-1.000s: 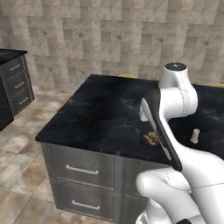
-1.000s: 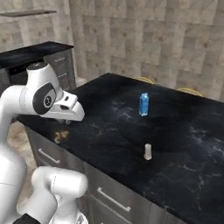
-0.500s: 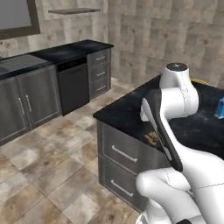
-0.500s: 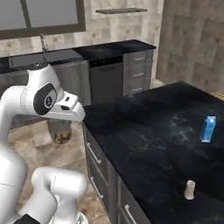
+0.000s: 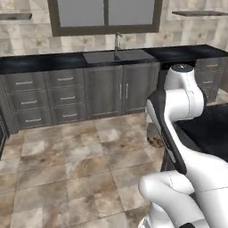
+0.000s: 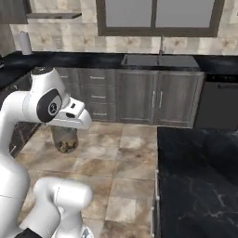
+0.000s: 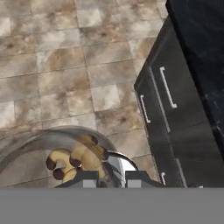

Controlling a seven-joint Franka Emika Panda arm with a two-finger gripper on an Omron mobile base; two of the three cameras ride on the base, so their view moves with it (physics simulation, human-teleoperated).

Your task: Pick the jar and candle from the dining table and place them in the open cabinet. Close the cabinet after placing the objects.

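My gripper is shut on the jar, a smoky-glass cylinder with brownish-gold bits at its bottom. The jar hangs under my hand, above the tiled floor and left of the dining table. From the left base camera the jar peeks out behind my forearm, beside the black table slab. The hand view shows the table's corner and its grey drawer fronts to the right. The candle and the cabinet are out of view.
A long black counter with a sink and grey base cupboards runs along the far wall under a window. A dishwasher stands at the right and a paper roll at the left. Tiled floor lies between.
The whole picture has swung: the base has turned away from the dining table toward the sink wall. The arm keeps its pose with the jar still held.
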